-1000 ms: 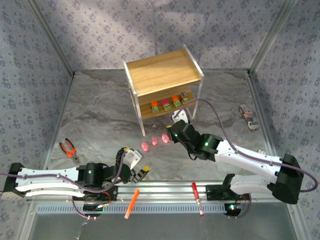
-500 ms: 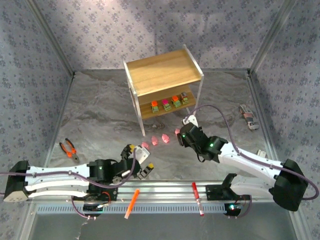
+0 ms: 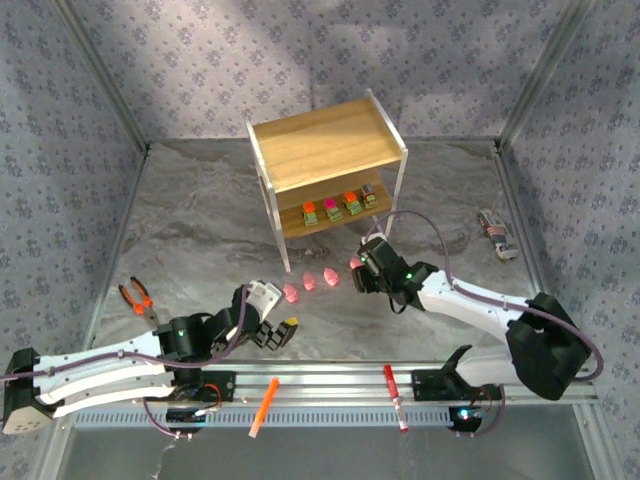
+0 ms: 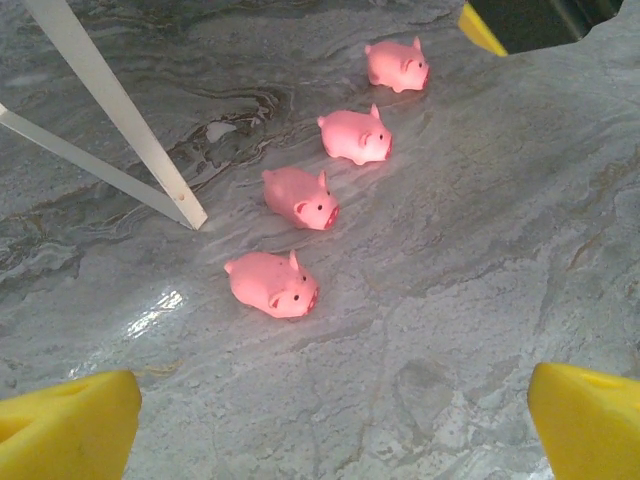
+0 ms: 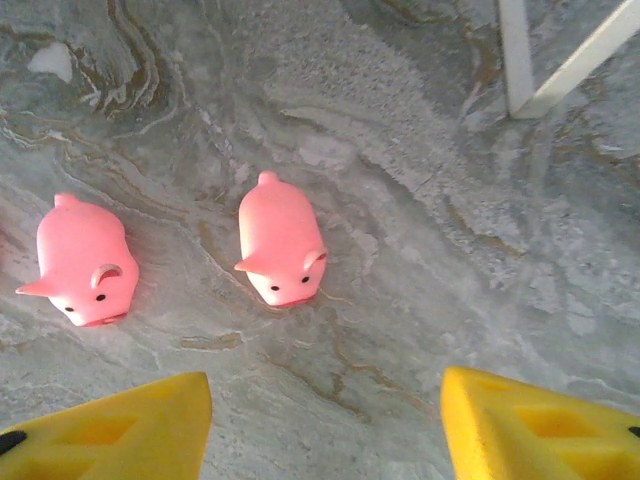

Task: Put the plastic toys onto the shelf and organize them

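The shelf (image 3: 325, 150) hides the back of its lower level under the upper one, and the four toys (image 3: 340, 207) standing there are too small to make out. In the left wrist view the shelf's legs (image 4: 110, 110) run off the top and left edges.
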Tool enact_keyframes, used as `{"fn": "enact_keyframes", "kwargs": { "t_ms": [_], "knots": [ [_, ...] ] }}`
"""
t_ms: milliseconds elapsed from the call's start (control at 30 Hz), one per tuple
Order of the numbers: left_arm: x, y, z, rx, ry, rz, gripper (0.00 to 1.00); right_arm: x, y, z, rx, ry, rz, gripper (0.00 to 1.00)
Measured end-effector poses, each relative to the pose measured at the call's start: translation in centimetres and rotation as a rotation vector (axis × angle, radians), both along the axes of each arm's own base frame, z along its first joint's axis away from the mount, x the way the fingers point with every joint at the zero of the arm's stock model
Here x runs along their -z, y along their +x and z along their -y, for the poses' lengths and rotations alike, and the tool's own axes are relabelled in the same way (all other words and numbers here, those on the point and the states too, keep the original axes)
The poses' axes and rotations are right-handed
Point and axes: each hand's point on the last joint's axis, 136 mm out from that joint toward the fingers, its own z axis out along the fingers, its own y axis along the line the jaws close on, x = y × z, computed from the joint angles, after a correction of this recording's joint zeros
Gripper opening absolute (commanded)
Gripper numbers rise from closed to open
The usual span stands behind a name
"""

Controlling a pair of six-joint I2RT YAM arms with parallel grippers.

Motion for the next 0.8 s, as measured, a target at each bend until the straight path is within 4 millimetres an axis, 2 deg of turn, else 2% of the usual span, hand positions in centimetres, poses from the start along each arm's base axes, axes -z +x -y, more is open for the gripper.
{"fn": "enact_keyframes", "kwargs": {
  "t_ms": [367,800],
  "knots": [
    [0.1,-0.1,0.1,0.005,0.0,-0.004,1.0,2.1,0.7,-2.1,-0.064,0.004,-0.049,0.66],
    [0.1,-0.1,0.1,0.005,0.0,-0.004,1.0,3.4,2.5,-2.8,-0.071,-0.008,-0.071,0.65]
  ]
}}
